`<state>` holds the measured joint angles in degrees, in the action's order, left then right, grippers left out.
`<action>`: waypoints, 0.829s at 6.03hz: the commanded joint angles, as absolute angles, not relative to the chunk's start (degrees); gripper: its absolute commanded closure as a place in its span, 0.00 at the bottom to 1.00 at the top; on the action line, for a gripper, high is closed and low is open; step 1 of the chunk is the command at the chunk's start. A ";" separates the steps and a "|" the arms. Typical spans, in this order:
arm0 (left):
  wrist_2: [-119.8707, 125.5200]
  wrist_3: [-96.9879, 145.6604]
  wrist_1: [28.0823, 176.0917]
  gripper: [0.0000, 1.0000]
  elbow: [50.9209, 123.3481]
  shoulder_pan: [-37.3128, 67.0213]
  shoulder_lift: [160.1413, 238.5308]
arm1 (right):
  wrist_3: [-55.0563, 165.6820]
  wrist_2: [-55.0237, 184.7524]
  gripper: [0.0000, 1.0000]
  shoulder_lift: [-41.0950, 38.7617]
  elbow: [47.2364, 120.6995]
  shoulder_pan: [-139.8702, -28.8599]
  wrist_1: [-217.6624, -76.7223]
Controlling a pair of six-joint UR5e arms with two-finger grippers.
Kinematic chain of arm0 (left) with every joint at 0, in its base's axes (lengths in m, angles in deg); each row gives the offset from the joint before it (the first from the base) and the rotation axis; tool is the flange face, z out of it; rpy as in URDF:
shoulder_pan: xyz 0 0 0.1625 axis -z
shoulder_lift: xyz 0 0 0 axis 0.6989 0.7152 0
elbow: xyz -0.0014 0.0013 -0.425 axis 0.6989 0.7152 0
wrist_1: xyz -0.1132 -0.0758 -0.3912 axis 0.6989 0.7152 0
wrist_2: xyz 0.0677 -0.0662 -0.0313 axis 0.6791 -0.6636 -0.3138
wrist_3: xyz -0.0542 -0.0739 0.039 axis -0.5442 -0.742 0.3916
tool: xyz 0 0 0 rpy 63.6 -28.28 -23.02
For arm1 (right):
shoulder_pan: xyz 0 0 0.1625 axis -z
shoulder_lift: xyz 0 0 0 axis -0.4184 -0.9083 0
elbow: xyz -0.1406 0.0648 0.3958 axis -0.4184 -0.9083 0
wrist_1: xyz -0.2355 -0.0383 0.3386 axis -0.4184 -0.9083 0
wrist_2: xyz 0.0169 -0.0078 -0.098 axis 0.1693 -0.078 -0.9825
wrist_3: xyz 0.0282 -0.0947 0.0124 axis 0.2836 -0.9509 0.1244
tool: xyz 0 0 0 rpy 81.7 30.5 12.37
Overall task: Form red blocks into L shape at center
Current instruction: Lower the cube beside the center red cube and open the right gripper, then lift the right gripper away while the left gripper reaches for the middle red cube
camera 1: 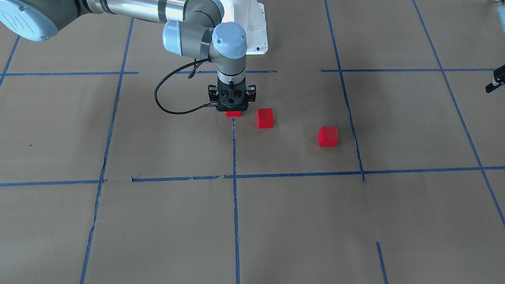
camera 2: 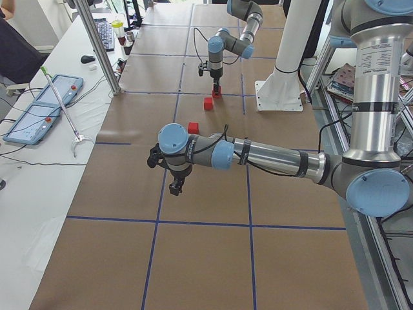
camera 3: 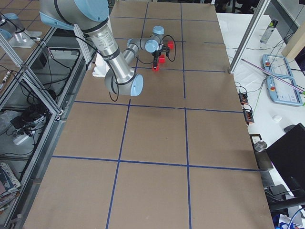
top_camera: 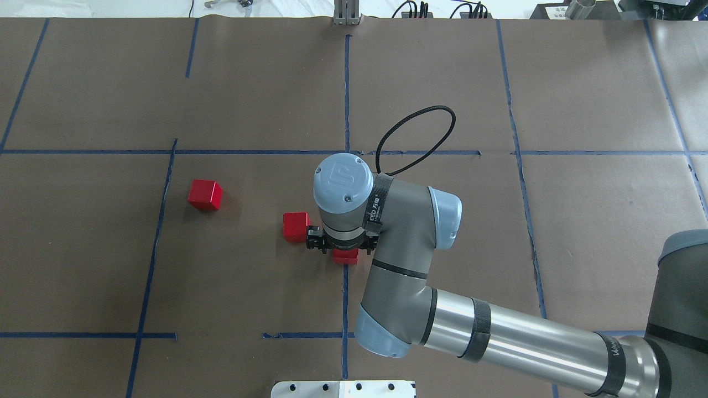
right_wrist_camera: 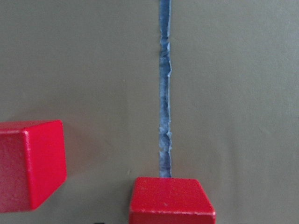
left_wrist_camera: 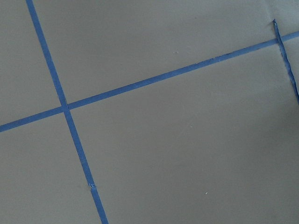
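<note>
The right gripper [camera 1: 232, 105] points straight down over one red block [camera 1: 233, 114] in the middle of the desk [camera 1: 165, 225]. That block sits on the long blue tape line [camera 1: 235, 157]. The gripper hides most of it, but the gripper is spread, not pinching it. A second red block [camera 1: 265, 118] sits just beside the first, not touching it. The third red block [camera 1: 328, 136] sits farther off, toward the desk's end on the robot's left. The left gripper [camera 2: 175, 188] hangs above bare brown paper near that end. I cannot tell if it is spread or pressed together.
</note>
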<state>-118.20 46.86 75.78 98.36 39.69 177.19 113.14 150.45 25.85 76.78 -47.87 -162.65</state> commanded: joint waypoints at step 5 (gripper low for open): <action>-117.33 4.82 82.64 0.00 107.43 22.59 187.43 | 112.55 158.44 0.00 14.11 105.55 -60.56 -173.19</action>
